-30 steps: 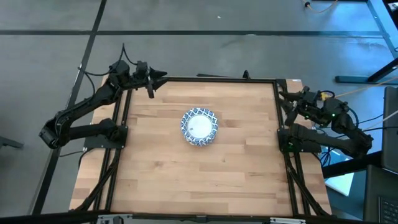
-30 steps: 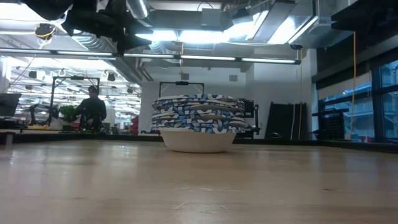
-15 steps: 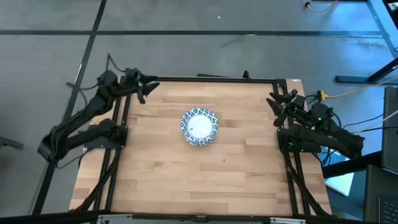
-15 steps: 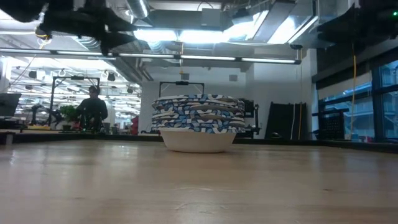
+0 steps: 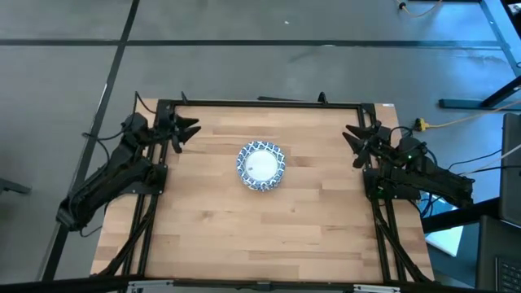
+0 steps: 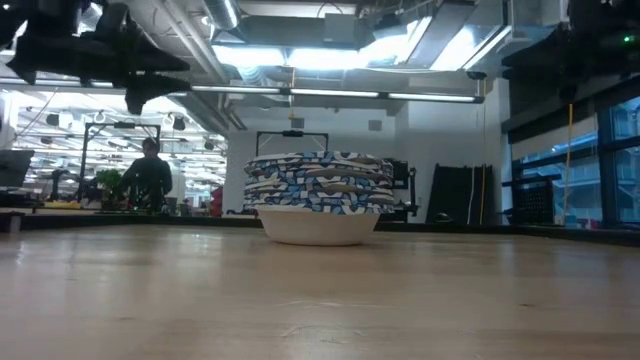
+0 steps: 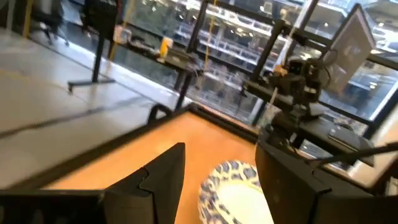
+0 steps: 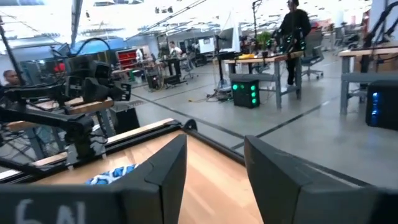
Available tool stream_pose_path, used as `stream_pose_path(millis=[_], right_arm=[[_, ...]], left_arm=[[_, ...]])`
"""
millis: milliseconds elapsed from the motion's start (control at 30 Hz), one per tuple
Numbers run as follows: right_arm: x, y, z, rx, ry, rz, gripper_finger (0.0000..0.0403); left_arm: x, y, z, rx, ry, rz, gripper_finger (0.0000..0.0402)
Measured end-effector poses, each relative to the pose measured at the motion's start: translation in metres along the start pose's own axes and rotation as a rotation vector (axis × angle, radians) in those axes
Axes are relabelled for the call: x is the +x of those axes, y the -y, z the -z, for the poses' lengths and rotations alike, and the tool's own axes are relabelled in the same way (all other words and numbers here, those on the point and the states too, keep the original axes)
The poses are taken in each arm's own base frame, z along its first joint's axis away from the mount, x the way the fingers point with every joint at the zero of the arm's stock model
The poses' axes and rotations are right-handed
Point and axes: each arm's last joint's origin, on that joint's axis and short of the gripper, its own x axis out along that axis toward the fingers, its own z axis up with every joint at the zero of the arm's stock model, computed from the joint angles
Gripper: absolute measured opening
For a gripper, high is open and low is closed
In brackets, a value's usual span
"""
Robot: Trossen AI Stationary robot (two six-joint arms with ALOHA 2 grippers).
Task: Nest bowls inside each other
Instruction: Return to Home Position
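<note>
The bowls [image 5: 261, 166] stand nested in one stack on the middle of the wooden table, white inside with blue-and-white patterned rims; the low view shows the stack [image 6: 318, 205] resting on the bottom bowl's white base. My left gripper [image 5: 189, 129] hovers open over the table's far-left corner, well clear of the stack. My right gripper [image 5: 352, 135] hovers open by the far-right edge. The stack also appears past my left fingers [image 7: 233, 193] and as a blue rim [image 8: 112, 176] in the right wrist view.
The black metal frame [image 5: 260, 103] borders the table. Bare wood lies all around the stack. A person [image 6: 148, 175] stands in the room far beyond the table.
My left arm has drawn back. My left gripper moved from the far-left corner toward the left edge and nearer side, lowering. My right arm moved its gripper slightly inward from above the frame's right rail, lowering it. The stack of bowls stayed still.
</note>
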Motion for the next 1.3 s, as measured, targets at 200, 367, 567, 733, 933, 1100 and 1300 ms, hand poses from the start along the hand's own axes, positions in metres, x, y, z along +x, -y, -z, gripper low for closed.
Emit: stream_pose_path(millis=[200, 367, 567, 733, 933, 1100, 1300], right_arm=[[0.0, 0.0, 0.006, 0.031, -0.064, -0.018, 0.0162], [0.0, 0.0, 0.009, 0.057, -0.096, -0.029, 0.0162], [-0.001, 0.0, 0.013, 0.076, -0.139, -0.041, 0.0162], [0.002, 0.0, 0.022, 0.103, -0.169, -0.071, 0.0162], [0.009, 0.001, 0.04, 0.135, -0.146, -0.087, 0.0162], [0.011, 0.0, 0.049, 0.144, -0.126, -0.119, 0.0162], [0.012, 0.0, 0.049, 0.161, -0.128, -0.124, 0.0162]], left_arm=[[-0.003, -0.001, 0.015, -0.063, -0.091, -0.009, 0.019], [-0.003, 0.003, 0.017, -0.087, -0.128, 0.047, 0.019], [-0.002, 0.005, 0.028, -0.128, -0.225, 0.055, 0.019], [0.0, 0.011, 0.029, -0.127, -0.228, 0.081, 0.019], [0.002, 0.02, 0.031, -0.097, -0.207, 0.044, 0.019], [0.003, 0.028, 0.036, -0.094, -0.219, 0.01, 0.019], [0.002, 0.036, 0.046, -0.052, -0.27, -0.047, 0.019]])
